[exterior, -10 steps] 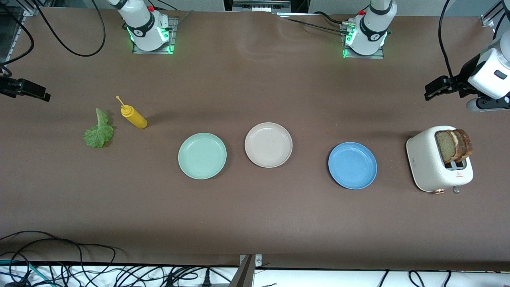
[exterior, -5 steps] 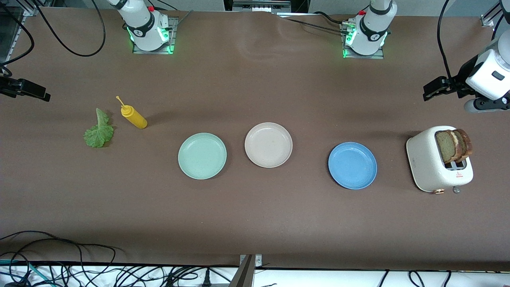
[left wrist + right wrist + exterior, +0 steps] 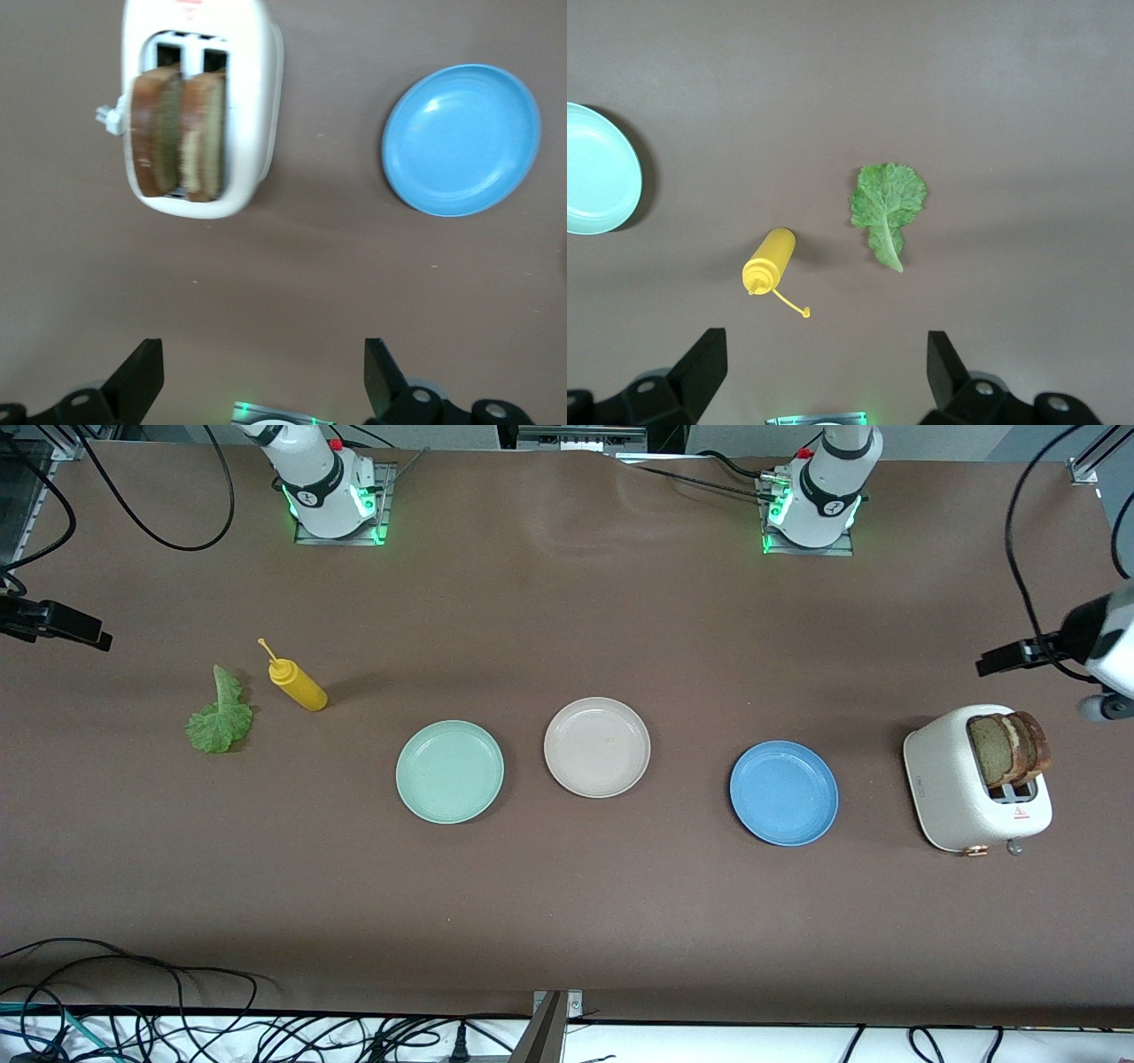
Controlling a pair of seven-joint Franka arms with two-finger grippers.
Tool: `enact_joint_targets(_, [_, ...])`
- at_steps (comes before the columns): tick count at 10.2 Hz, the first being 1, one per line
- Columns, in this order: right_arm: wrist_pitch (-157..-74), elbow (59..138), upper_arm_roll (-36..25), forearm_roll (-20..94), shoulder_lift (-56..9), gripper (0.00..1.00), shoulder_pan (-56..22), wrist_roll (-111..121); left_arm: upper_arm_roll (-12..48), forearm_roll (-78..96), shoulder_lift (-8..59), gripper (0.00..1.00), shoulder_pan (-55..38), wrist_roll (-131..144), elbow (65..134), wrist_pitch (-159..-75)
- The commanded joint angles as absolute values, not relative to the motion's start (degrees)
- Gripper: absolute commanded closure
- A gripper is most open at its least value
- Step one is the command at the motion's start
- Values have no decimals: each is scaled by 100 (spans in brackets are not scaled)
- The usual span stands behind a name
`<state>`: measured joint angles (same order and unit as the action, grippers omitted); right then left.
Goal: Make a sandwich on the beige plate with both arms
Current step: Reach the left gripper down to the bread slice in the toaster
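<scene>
Brown desk [image 3: 567, 921]: both claws spread, left claw [image 3: 262, 376] over toaster [image 3: 961, 797], right claw [image 3: 824, 372] over limp lettuce leaf [image 3: 218, 717]; crumbly bread slices [image 3: 1008, 746] best pinched by crusts; beige plate [image 3: 597, 779] bare.

The beige plate [image 3: 596, 747] lies bare, with open table on every side; the green plate [image 3: 449, 771] and blue plate [image 3: 784, 793] sit well apart from it. The bread slices [image 3: 1008, 747] stand up out of the toaster [image 3: 961, 797], uncovered from above. A yellow bottle [image 3: 299, 685] lies just beside the lettuce leaf [image 3: 219, 718].
</scene>
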<state>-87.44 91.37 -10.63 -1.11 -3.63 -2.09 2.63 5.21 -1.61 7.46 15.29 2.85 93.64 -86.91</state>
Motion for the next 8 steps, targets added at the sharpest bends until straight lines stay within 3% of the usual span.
enact_joint_targets(1, [-8675, 9097, -1046, -132, -360, 0, -176, 316, 571, -88, 1036, 0, 1801, -114, 9063, -8675])
enact_joint_targets(6, [-8675, 9097, -1046, -132, -360, 0, -176, 316, 589, -88, 1327, 0, 1758, -132, 9053, -8868])
enact_joint_targets(8, [-8675, 9097, -1046, -132, -369, 0, -176, 316, 571, -79, 1319, 0, 1531, -184, 9411, -9445])
